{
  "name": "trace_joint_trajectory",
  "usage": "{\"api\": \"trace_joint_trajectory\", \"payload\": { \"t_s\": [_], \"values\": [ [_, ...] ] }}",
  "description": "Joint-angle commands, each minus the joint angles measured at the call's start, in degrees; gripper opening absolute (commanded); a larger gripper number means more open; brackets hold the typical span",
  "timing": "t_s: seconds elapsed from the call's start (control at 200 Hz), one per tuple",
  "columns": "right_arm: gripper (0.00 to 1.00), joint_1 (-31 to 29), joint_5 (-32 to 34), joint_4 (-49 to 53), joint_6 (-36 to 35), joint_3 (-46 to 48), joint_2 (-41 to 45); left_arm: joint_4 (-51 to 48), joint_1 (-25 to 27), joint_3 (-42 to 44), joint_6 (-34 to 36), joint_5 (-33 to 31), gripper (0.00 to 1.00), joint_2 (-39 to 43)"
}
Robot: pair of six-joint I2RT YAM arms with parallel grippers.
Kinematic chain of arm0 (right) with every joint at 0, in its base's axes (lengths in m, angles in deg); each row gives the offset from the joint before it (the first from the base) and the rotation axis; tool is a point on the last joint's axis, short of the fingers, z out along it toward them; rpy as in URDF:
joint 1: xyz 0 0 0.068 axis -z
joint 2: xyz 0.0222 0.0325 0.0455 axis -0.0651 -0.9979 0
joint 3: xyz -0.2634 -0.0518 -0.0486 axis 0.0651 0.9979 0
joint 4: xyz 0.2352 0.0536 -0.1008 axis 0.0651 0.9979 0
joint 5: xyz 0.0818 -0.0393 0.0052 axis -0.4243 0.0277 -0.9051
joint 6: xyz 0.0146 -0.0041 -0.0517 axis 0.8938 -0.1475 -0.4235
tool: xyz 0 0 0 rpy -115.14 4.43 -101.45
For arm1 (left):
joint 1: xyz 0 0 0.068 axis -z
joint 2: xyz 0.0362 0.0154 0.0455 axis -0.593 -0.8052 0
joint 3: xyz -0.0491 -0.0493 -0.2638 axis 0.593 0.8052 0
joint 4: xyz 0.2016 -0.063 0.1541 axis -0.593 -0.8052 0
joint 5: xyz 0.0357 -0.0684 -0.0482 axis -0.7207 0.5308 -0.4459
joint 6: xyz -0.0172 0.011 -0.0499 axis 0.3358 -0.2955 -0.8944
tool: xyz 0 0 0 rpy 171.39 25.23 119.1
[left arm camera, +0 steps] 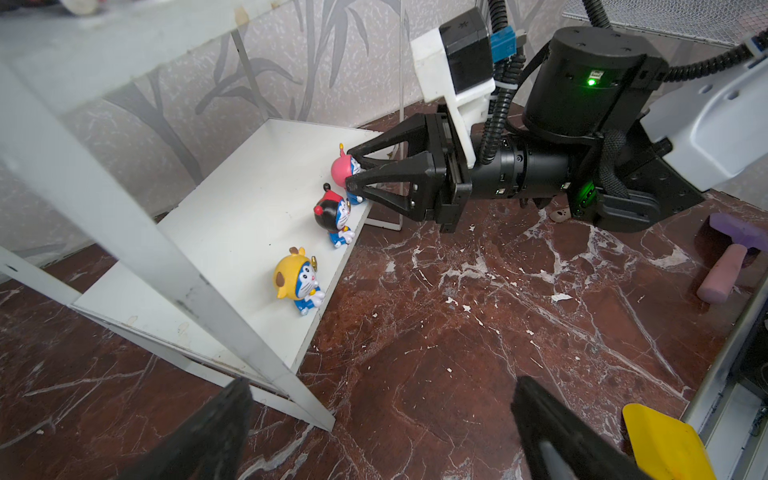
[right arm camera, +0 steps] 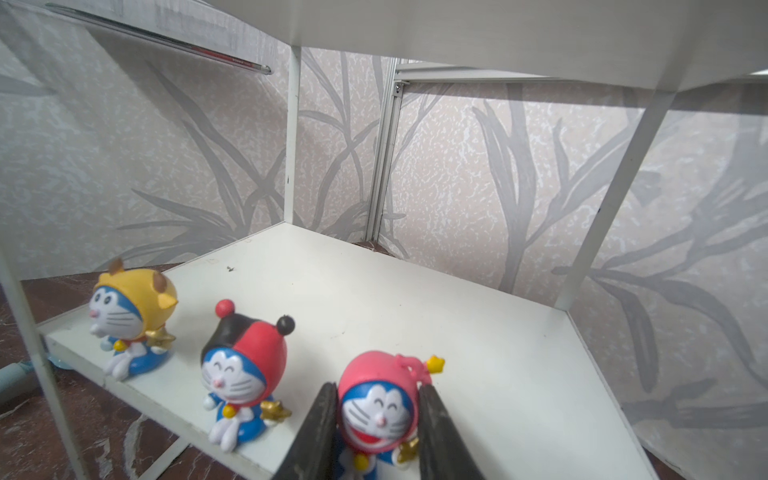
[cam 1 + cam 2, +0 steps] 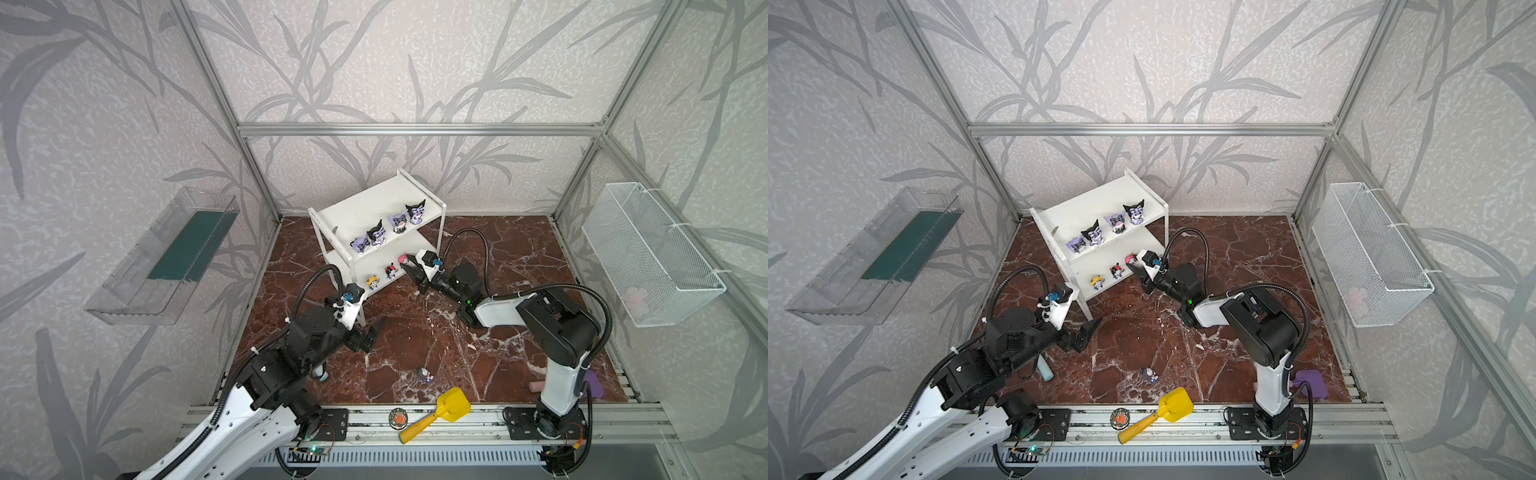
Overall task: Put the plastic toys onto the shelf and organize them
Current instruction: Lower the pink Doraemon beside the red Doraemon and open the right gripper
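Observation:
The white shelf point(image 3: 360, 212) stands at the back of the floor. Several purple-and-black toys point(image 3: 376, 233) line its top board. On the lower board point(image 2: 457, 332) sit a yellow-headed toy point(image 2: 132, 316), a red-black one point(image 2: 245, 370) and a pink one point(image 2: 380, 405), all near the front edge. My right gripper point(image 2: 377, 401) is shut on the pink toy's head, one finger on each side, and the toy stands on the board. A grey-headed toy point(image 3: 424, 375) lies on the floor in front. My left gripper point(image 1: 382, 388) hangs open and empty by the shelf's front left leg point(image 1: 291, 386).
A yellow scoop point(image 3: 436, 411) and a round disc point(image 3: 398, 417) lie on the front rail. A teal cylinder point(image 3: 1044, 368) lies under the left arm. A pink cylinder point(image 1: 723, 270) and a purple piece point(image 3: 1310, 383) lie by the right arm's base. Clear tray point(image 3: 162, 257) hangs left, wire basket point(image 3: 648, 253) right.

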Motion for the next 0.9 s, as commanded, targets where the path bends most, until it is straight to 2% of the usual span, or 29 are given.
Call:
{"api": "trace_joint_trajectory", "payload": {
  "t_s": [0.0, 0.565, 0.895],
  "values": [
    [0.29, 0.84, 0.81, -4.04, -0.97, -0.13, -1.11, 1.10, -0.04, 0.52, 0.91, -0.47, 0.99, 0.12],
    [0.41, 1.30, -1.12, -6.27, -1.41, 1.42, -1.01, 1.28, -0.41, 0.43, 0.48, -0.03, 0.99, 0.08],
    [0.50, 1.27, -0.22, -5.37, -2.25, 3.76, 3.83, 1.45, -0.49, 0.36, 0.38, 0.46, 0.99, 0.23]
  ]
}}
